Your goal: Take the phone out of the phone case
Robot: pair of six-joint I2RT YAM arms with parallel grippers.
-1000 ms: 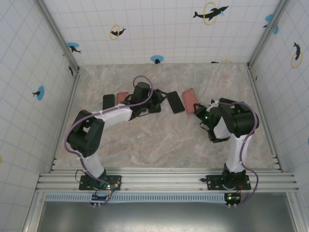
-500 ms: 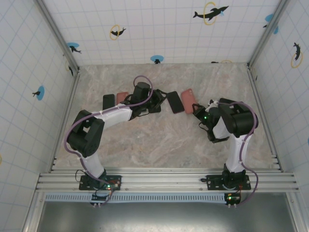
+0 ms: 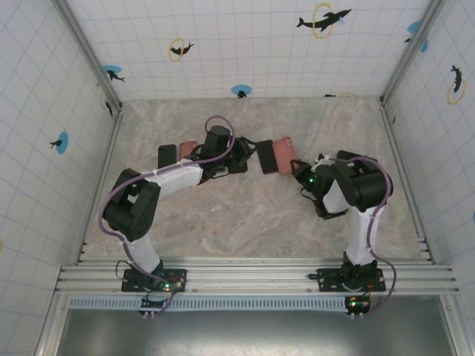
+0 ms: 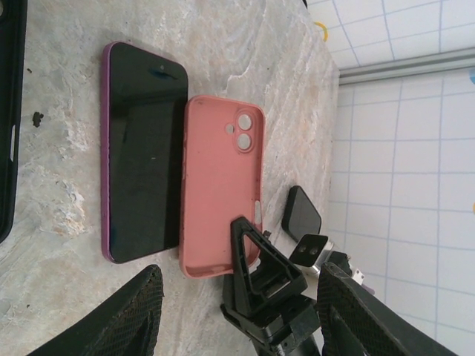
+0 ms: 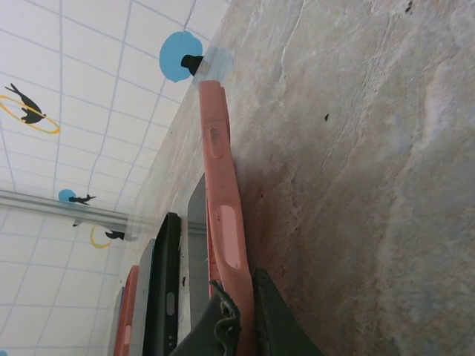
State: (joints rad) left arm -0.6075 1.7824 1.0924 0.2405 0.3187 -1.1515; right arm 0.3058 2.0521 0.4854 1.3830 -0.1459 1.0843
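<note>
A dark phone (image 3: 268, 156) with a purple edge (image 4: 145, 152) lies screen up on the marble table. Right beside it, edge to edge, is the pink phone case (image 3: 284, 153), its pink face with two round camera holes showing (image 4: 221, 182). My right gripper (image 3: 299, 170) is shut on the case's near end; in the right wrist view the case (image 5: 220, 185) runs edge-on from between the two fingers (image 5: 237, 322). My left gripper (image 3: 241, 157) stands open just left of the phone, its jaws wide apart and holding nothing (image 4: 239, 273).
A black case (image 4: 7, 111) lies past the phone's far side. Another dark phone (image 4: 301, 213) lies behind the right gripper. A black item (image 3: 168, 156) and a pink one (image 3: 188, 147) lie behind the left forearm. Tiled walls enclose the table.
My right gripper has slid left with the pink case, bringing it up against the dark phone. The left arm has not moved.
</note>
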